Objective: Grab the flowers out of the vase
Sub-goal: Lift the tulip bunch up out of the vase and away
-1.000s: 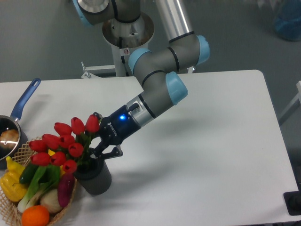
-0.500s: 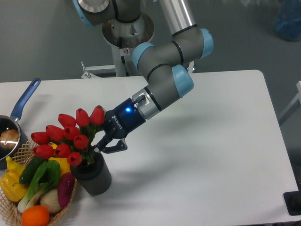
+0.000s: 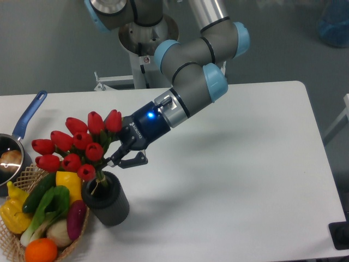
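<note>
Above the vase (image 3: 106, 197), the gripper (image 3: 113, 160) is clamped on the stems of the flowers (image 3: 76, 146), whose buds fan up and left. The stem ends have yet to clear the rim, so the way out looks to be upward.

End effector (image 3: 115, 159) grips the flowers (image 3: 76, 148) above the vase (image 3: 107, 200).

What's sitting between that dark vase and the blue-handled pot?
The wicker basket of vegetables lies between the vase and the saucepan, as the fixed camera shows.
</note>
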Action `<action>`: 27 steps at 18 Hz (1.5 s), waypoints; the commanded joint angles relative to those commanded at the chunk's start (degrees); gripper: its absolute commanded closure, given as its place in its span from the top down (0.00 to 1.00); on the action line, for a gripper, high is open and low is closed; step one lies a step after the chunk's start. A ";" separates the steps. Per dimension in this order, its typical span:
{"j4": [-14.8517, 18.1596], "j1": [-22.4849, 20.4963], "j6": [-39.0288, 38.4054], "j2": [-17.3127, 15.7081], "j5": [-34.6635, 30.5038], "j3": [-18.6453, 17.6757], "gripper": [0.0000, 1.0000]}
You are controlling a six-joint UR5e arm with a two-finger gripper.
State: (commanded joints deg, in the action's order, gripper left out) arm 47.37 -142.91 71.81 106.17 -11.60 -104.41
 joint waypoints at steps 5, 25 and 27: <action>0.09 -0.26 -3.85 -1.58 0.53 0.88 0.44; 0.18 -2.20 -9.49 -4.83 6.68 2.02 0.42; 0.26 -2.29 -10.28 -4.83 6.68 3.24 0.42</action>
State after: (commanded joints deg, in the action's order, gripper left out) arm 47.64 -145.20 61.53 101.34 -4.92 -101.17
